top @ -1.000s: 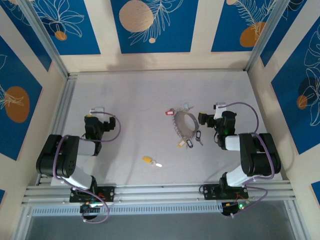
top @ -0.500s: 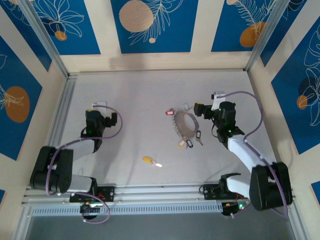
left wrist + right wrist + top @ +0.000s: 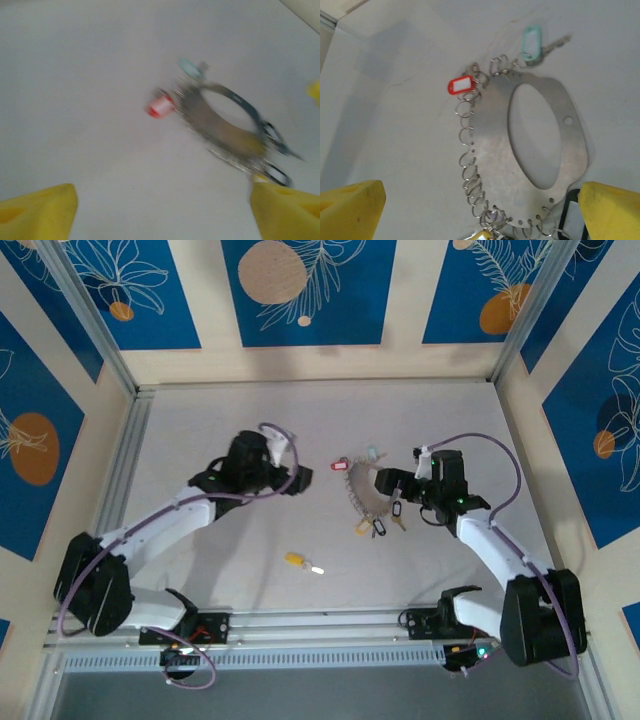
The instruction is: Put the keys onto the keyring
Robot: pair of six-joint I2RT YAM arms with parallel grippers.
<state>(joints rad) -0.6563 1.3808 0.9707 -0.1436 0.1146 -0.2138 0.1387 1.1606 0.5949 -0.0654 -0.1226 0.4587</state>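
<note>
The keyring [image 3: 364, 496] is a flat grey metal oval with a hole and several small split rings along its edge [image 3: 492, 135] [image 3: 225, 136]. Keys with red [image 3: 338, 464] [image 3: 461, 85], pale blue [image 3: 374, 453] [image 3: 531, 39], black [image 3: 395, 510] and yellow [image 3: 362, 527] tags hang from it. A loose yellow-tagged key [image 3: 297, 560] lies nearer the front. My left gripper [image 3: 300, 480] [image 3: 162, 215] is open, left of the ring, with bare table between its fingers. My right gripper [image 3: 384, 482] [image 3: 482, 212] is open over the ring's right side.
Aluminium rails [image 3: 128, 470] frame the grey table [image 3: 250, 420] on the left and front. Blue and cream patterned walls [image 3: 300, 290] close it in on three sides. The left wrist view is motion-blurred.
My left arm has swung from the far left to the middle, close to the keyring. My right gripper has reached left onto the ring's right side.
</note>
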